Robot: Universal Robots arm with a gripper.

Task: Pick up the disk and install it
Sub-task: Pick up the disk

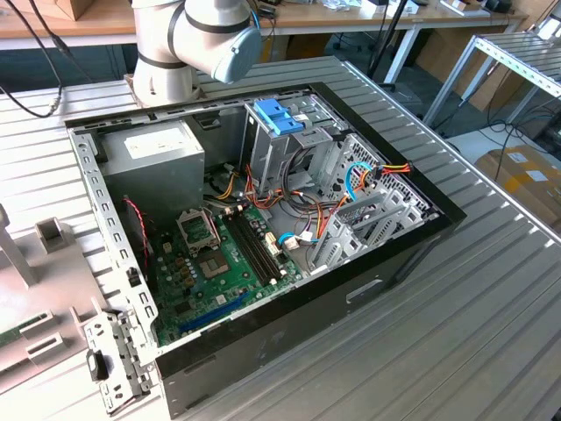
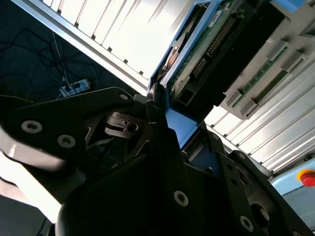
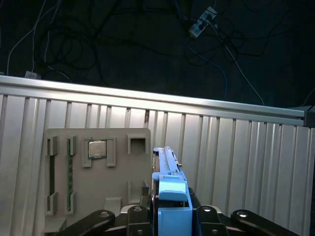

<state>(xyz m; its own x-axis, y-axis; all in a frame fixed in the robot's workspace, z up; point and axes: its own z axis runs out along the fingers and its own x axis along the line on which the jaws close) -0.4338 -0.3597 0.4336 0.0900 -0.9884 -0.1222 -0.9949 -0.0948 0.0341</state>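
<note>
In the first wrist view the disk (image 3: 170, 184) stands on edge, its blue plastic side piece facing the camera. My gripper (image 3: 170, 219) is shut on it, with black fingers (image 3: 137, 215) pressed against both flat sides. In the second wrist view the disk (image 2: 204, 46) shows its green circuit-board underside and a blue side strip, rising out of the gripper (image 2: 158, 114). The disk hangs above the ribbed table beside a grey parts tray (image 3: 123, 147). The open computer case (image 1: 386, 254) lies in the exterior view, its metal drive cage (image 1: 280, 145) standing at the back.
The grey parts tray (image 1: 53, 289) holds a processor chip (image 3: 97, 149) and memory sticks (image 3: 51, 172). Inside the case are a grey power-supply box (image 1: 162, 153), a green motherboard (image 1: 219, 259), loose cables (image 1: 368, 175) and a light-blue latch (image 1: 279, 114). The arm's base (image 1: 188, 44) stands behind the case.
</note>
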